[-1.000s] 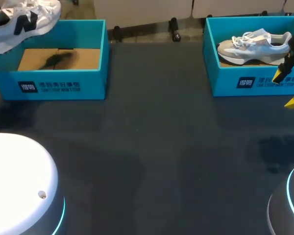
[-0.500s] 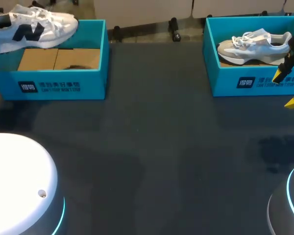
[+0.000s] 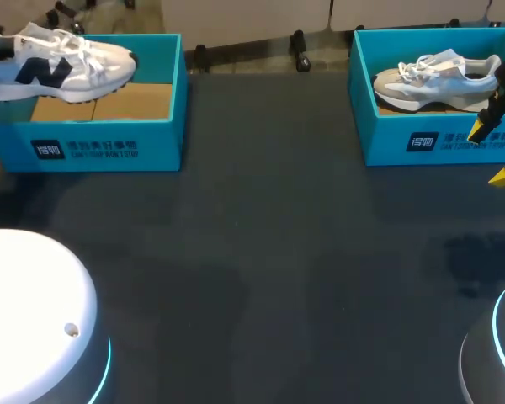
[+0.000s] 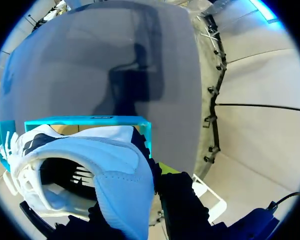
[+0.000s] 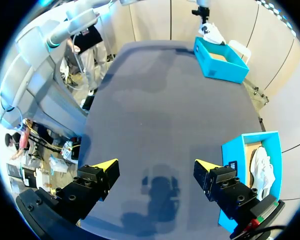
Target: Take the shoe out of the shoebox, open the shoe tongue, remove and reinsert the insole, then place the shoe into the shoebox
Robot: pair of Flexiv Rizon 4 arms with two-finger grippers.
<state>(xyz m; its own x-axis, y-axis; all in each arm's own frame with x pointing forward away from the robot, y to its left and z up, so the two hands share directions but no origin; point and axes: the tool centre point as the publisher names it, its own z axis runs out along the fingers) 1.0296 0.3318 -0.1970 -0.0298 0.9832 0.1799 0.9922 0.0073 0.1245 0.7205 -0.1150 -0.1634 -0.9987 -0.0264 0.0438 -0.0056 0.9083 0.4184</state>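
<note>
The left claw (image 4: 137, 195) clasps the white mesh sneaker with navy logo (image 4: 90, 155) at its heel, just above the turquoise cardboard shoebox (image 3: 164, 126) beneath, likely clearing its walls. The right claw (image 5: 155, 175) hangs released, idle.

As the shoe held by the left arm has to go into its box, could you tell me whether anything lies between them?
Nothing visible does. The shoe hangs over the open left box. The cardboard floor that shows is bare, though the part beneath the shoe is hidden.
</note>
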